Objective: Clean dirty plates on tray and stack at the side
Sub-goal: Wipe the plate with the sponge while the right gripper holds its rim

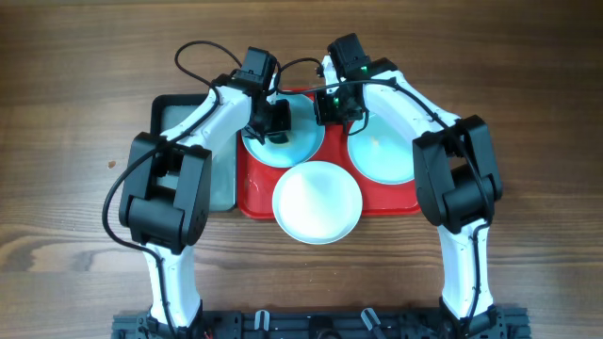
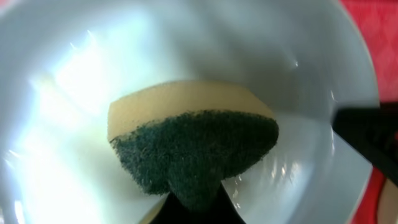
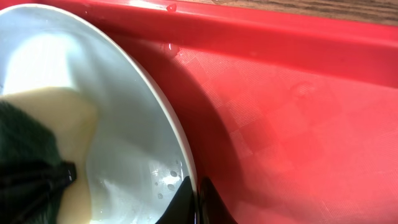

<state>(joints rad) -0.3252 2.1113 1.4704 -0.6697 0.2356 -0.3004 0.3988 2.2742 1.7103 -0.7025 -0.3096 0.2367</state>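
Observation:
Three plates lie on the red tray (image 1: 252, 185): a pale aqua plate (image 1: 300, 141) at the back left, another aqua plate (image 1: 382, 151) at the right, and a white plate (image 1: 317, 201) at the front, overhanging the tray's edge. My left gripper (image 1: 273, 125) (image 2: 193, 205) is shut on a yellow sponge with a green scouring face (image 2: 186, 143) (image 3: 62, 118), pressed into the back-left plate (image 2: 311, 62). My right gripper (image 1: 330, 106) (image 3: 198, 202) is shut on that plate's rim (image 3: 186, 155), one finger inside and one outside.
A smaller black tray with a grey inside (image 1: 184, 127) sits just left of the red tray, partly under my left arm. Wooden tabletop (image 1: 75, 113) surrounds both. Water drops dot the plate (image 3: 171, 180) near my right fingers.

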